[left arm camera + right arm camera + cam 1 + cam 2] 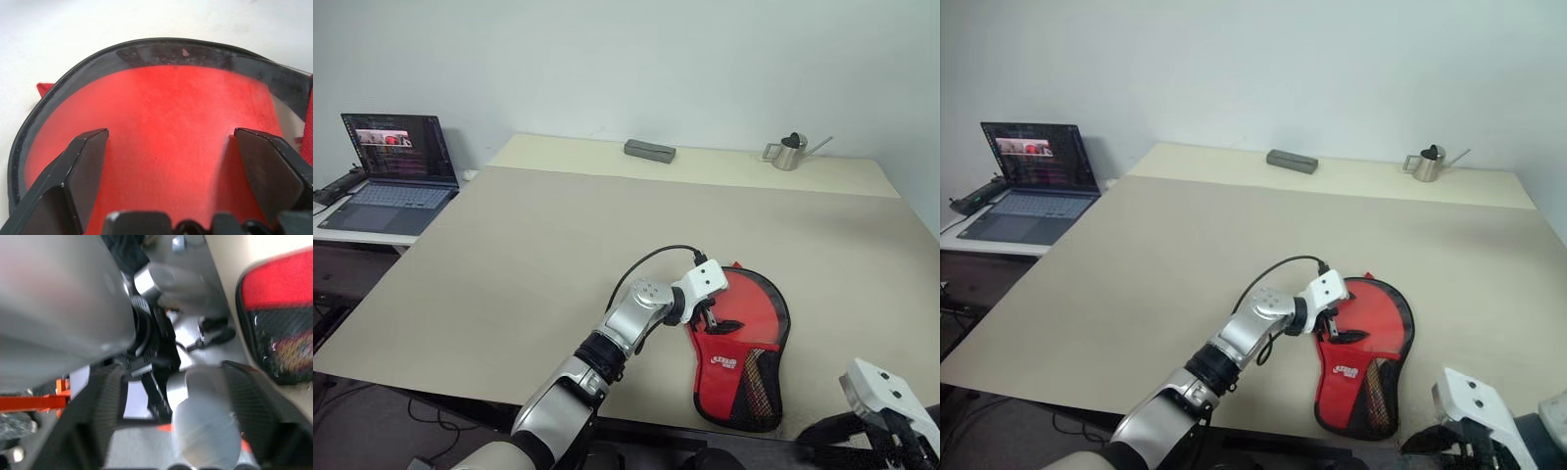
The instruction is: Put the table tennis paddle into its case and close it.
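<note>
The case (739, 343) lies flat near the table's front edge, red side up, with its white logo and black mesh toward me. Behind the mesh a pale striped shape, the table tennis paddle's handle (760, 377), shows faintly inside the case. My left gripper (710, 318) is at the case's left edge, over the round end. In the left wrist view this gripper (168, 134) stands open, its fingers spread over the red face and black rim (161, 49). My right gripper (173, 377) is open and empty, off the table's front right corner, apart from the case (279, 289).
The beige table (558, 245) stretches far back. A grey block (649, 150) and a small metal watering can (790, 152) stand along its far edge. An open laptop (396, 171) sits on a lower desk to the left.
</note>
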You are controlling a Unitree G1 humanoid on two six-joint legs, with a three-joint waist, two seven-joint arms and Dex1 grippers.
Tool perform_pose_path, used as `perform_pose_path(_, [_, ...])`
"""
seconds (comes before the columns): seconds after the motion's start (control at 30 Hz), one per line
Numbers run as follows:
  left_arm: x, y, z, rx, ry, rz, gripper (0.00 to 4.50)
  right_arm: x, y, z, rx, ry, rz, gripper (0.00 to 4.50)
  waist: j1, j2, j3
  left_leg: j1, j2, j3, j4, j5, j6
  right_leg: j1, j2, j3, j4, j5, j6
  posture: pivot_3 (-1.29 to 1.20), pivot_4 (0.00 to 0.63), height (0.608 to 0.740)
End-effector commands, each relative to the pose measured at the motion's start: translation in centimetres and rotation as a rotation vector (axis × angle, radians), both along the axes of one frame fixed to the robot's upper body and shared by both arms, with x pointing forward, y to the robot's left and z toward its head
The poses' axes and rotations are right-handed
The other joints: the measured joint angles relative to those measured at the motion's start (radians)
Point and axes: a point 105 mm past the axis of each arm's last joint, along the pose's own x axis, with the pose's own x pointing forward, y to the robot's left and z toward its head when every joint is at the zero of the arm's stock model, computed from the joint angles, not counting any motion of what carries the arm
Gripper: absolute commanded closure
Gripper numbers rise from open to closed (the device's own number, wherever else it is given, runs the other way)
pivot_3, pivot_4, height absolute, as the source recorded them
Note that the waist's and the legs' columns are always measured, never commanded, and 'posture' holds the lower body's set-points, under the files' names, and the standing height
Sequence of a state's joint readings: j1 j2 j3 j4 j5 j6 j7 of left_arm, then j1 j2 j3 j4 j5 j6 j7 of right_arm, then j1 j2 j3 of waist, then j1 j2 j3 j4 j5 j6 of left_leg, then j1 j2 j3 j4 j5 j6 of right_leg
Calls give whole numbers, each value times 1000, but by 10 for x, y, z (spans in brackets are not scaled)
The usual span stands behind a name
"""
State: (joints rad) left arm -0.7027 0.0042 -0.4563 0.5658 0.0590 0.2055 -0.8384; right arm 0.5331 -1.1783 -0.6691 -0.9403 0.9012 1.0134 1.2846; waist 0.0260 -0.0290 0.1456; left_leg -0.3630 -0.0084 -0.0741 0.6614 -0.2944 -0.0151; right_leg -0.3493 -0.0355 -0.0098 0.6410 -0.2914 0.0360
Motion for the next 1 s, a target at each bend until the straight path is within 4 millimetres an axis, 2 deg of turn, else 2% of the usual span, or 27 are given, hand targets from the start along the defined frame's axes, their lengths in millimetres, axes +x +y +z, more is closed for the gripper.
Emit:
perform_pose_path(0.03, [-21, 28, -77, 262, 159, 26, 0, 2, 12, 19, 62, -53, 59, 12, 0, 0, 0, 0, 0, 0, 0, 0, 0, 0, 0, 0, 0, 0, 0, 0, 150, 740])
perform_pose_path(0.1, [-19, 29, -74, 251, 152, 31, 0, 19, 11, 30, 90, -108, 25, 12, 0, 0, 0, 0, 0, 0, 0, 0, 0, 0, -1, 0, 0, 0, 0, 0, 150, 740])
perform_pose_path(0.17, [-13, 31, -61, 193, 135, 52, 0, 42, 3, 38, 73, -186, -30, 12, -1, 0, 0, 0, 0, 0, 0, 0, 0, 0, -1, 0, 0, 0, 0, 0, 150, 740])
perform_pose_path(0.37, [-4, 34, 4, -99, 127, 81, 0, 92, -16, 47, 51, -298, -150, 12, -10, 5, 13, -3, 1, 1, -2, 0, 0, -7, -1, 0, 2, -2, -3, 0, 150, 740])
perform_pose_path(0.47, [-4, 50, 35, -183, 101, 77, 0, 119, -29, 47, 47, -373, -225, 12, -13, 10, 17, -8, 0, 1, -2, 1, -1, -13, -1, 0, 5, -1, -4, 0, 150, 740])
perform_pose_path(0.57, [-2, 74, 60, -217, 43, 92, 0, 143, -40, 48, 64, -443, -287, 12, -15, 13, 21, -20, 0, 0, 0, 4, -7, -26, 0, 0, 7, 2, -9, 0, 150, 740])
perform_pose_path(0.83, [-6, 115, 113, -253, -112, 95, 0, 179, -54, 50, 144, -548, -372, 12, -5, 17, 38, -22, -1, 0, 1, 5, -8, -27, -1, 0, 6, 2, -8, 0, 150, 740])
perform_pose_path(1.0, [-12, 137, 122, -190, -189, 113, 0, 194, -74, 49, 140, -592, -432, 12, -6, 18, 39, -22, -1, 1, 0, 5, -8, -27, -1, 0, 6, 2, -9, 0, 150, 740])
